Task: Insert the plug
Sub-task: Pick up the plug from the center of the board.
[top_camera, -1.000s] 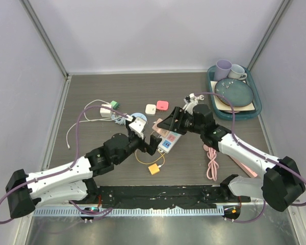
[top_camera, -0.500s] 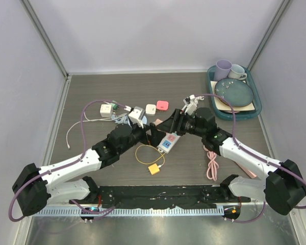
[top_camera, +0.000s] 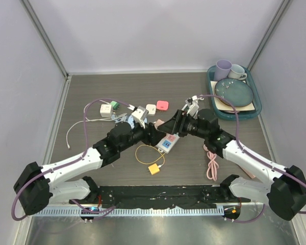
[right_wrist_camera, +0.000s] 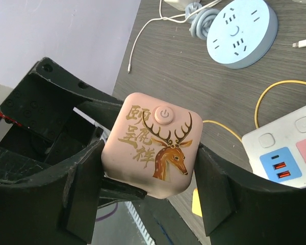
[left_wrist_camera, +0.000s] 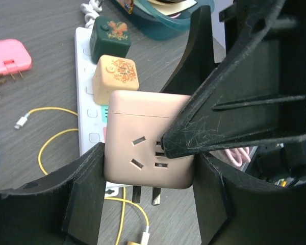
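Right claw (right_wrist_camera: 150, 178): closed on the plug (right_wrist_camera: 152, 144), one finger on each flank, deer face towards its camera. Left claw (left_wrist_camera: 148, 196): its fingers lie against the opposite pair of sides and appear closed on the same plug, so both claws hold it at once. The plug hangs in the air between the arms, above the white strip (top_camera: 167, 142), with its pins (left_wrist_camera: 154, 195) pointing down.

Step in hand, as judged: passing the plug between the claws before seating it.
- One claw should let go only once the other holds it square. A skewed grip would tilt the pins.
- Choose a free socket on the strip. Two small cubes already occupy part of it.
- Line the pins up over the slots, then press straight down.
- The strip lies loose, so it may slide or tip under the push. The freed claw could steady it.
- A yellow cable (top_camera: 148, 153) loops just beside the strip. Keep the fingers off it.

Surface: dark wood-grain counter (top_camera: 92, 92), cluttered with chargers, cables and a round blue socket (right_wrist_camera: 239, 33). A teal tray (top_camera: 258, 109) of crockery sits at the far right.

Room: pale plain walls enclose the counter on three sides, with metal posts at the far corners.
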`<action>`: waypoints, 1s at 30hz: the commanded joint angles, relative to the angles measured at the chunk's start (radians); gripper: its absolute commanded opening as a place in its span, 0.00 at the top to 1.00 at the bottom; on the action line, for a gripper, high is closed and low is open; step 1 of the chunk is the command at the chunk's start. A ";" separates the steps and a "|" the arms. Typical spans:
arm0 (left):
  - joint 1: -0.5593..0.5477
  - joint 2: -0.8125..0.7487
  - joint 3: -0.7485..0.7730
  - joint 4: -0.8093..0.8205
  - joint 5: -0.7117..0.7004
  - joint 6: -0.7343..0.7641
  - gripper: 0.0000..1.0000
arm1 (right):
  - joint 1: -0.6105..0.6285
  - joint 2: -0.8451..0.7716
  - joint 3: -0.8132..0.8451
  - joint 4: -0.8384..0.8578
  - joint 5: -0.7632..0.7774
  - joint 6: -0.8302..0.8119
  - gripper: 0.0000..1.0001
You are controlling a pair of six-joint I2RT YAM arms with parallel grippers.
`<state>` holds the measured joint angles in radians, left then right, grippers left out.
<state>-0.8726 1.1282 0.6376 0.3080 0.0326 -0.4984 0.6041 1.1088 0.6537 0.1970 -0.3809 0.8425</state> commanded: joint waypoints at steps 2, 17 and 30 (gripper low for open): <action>-0.008 -0.102 0.014 0.025 0.079 0.251 0.96 | 0.006 -0.105 0.139 -0.157 0.011 -0.043 0.30; -0.040 -0.200 0.091 -0.202 0.075 0.802 0.98 | -0.044 -0.073 0.348 -0.485 -0.090 -0.040 0.06; -0.066 -0.258 0.063 -0.122 0.088 0.808 0.98 | -0.060 -0.049 0.271 -0.349 -0.220 -0.011 0.09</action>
<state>-0.9283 0.8886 0.6712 0.0933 0.0994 0.3050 0.5465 1.0740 0.9615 -0.2806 -0.5297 0.8040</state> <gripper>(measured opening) 0.632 0.922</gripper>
